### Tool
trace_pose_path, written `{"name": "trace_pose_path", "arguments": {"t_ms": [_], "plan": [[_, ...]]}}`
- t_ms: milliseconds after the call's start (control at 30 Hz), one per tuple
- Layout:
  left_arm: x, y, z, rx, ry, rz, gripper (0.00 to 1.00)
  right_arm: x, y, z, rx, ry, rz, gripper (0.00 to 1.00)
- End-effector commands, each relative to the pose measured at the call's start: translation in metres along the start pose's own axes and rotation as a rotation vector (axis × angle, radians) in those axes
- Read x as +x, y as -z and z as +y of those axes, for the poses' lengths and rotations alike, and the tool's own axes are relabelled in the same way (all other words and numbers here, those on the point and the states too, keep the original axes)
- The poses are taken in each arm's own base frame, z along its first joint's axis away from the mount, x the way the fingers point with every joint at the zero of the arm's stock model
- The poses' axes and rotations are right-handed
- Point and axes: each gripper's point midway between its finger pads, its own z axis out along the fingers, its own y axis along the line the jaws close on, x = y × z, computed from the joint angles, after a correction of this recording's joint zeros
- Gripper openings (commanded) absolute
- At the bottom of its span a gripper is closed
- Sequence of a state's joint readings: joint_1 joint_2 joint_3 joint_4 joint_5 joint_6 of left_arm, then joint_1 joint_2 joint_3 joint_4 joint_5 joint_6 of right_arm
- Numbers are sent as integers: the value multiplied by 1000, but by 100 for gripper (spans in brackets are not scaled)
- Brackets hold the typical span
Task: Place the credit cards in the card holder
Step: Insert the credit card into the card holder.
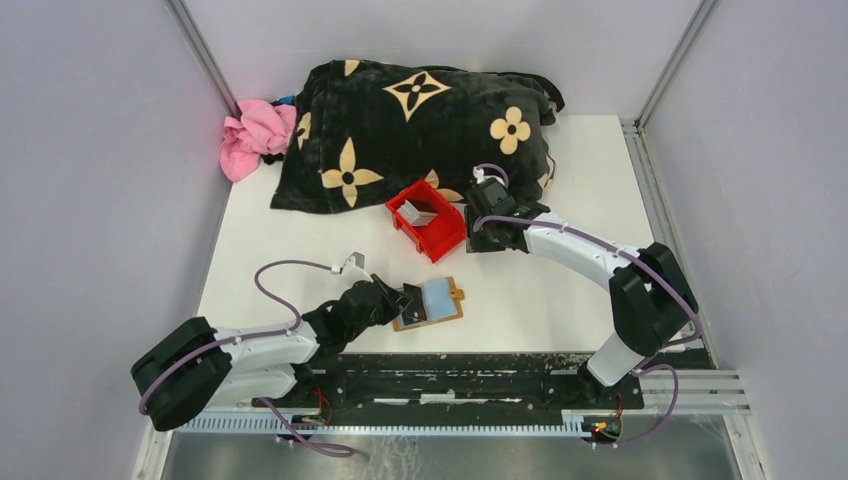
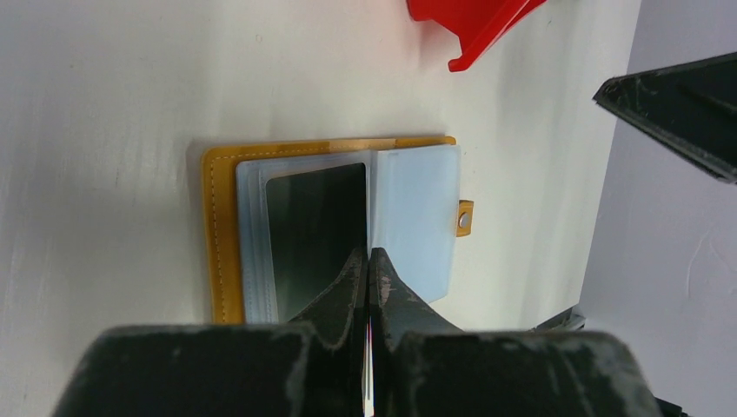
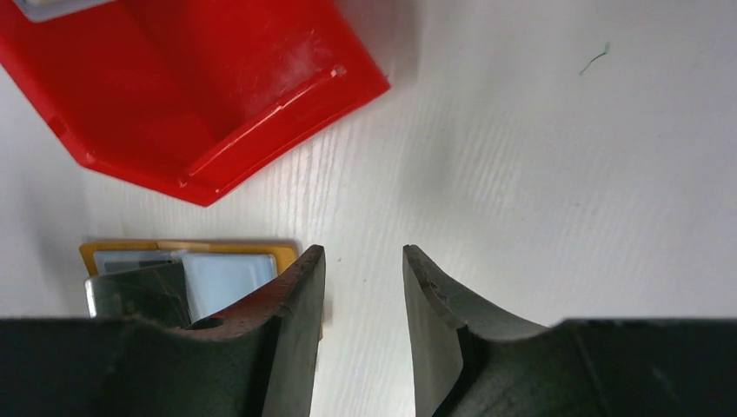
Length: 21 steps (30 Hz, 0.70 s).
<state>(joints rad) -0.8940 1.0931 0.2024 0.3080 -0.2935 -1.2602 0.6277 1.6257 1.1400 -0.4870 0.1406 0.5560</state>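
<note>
Nearest me, my left claw (image 2: 369, 261) was clenched on a thin card (image 2: 317, 230), pinching its near edge so that I saw that edge as a bare line between the fingertips. The dark, glossy face of the card lay against the left-hand clear pocket of the card holder (image 2: 222, 234). The holder lay open and flat on the desk (image 2: 104, 87) with its tan border showing around the pockets. I judged the card to be partway in, though I could not tell how deep it sat. The right-hand pocket looked pale and unfilled. Further out, my right claw (image 3: 363, 261) hung released over bare desk, fingers apart and grasping nothing, just beside the red bin (image 1: 445, 235). At least one grey card (image 1: 418, 213) leaned inside that bin, so I reckoned the task was at an early to middle stage. This card needed seating and letting go, and whatever the bin held had yet to be fetched. Beyond the bin, at the far edge, lay a black flowered blanket (image 1: 400, 120) with a pink cloth (image 1: 255, 135) touching its left side.
</note>
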Motion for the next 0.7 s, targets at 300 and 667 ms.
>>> {"name": "trace_pose_path", "arguments": {"t_ms": [300, 667], "plan": [[-9, -3, -20, 85, 78, -65, 3, 17, 1, 19, -9, 5, -3, 44], [-4, -7, -17, 68, 66, -58, 3, 22, -1, 22, -18, 17, 12, 44]]}}
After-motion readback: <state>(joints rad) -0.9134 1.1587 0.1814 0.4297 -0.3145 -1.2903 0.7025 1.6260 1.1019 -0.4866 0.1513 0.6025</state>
